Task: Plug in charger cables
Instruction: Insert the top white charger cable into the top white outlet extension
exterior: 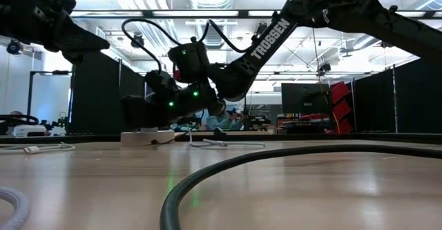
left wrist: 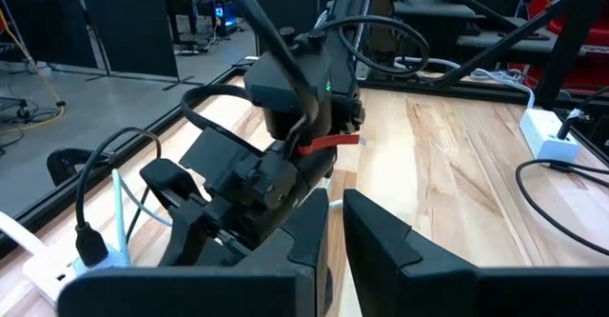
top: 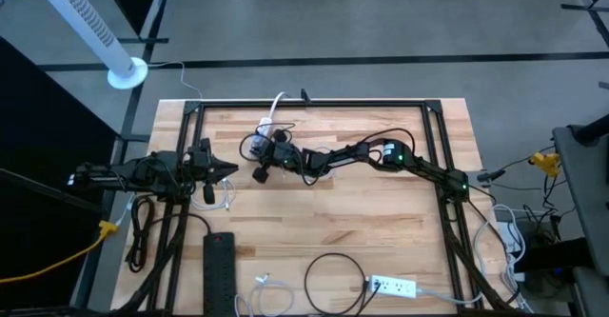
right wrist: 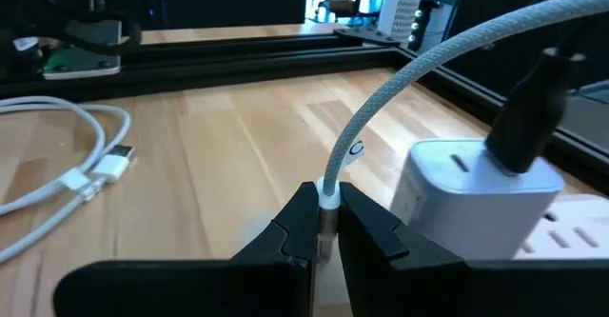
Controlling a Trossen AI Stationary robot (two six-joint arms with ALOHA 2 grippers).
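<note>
So we're partway through, by our read. Our right gripper (right wrist: pixel 324 224) is pinched narrow on the plug end of a pale braided charger cable (right wrist: pixel 409 69), which arcs up and away from the fingertips. Just beside the gripper sits a white cube-shaped charger brick (right wrist: pixel 476 198) in a white power strip (right wrist: pixel 571 224), with a black plug (right wrist: pixel 533 108) already standing in its top. That connection looks done; the braided plug is pinched just beside the brick and not seated in anything we can see.

Farther out from the same gripper, a thin white cable with a flat plug (right wrist: pixel 100 169) lies loose on the light wooden table (right wrist: pixel 219 136), untouched.

From above, our left gripper (top: pixel 225 171) sits a little apart from the right one, pointing toward it, fingers close together with nothing between them as far as we can tell.

Well apart from both, near the front table edge, a long black power strip (top: pixel 219 271), a loose black cable loop (top: pixel 335 281) and a second white power strip (top: pixel 392 285) are waiting. So most cables are probably still left to plug.
</note>
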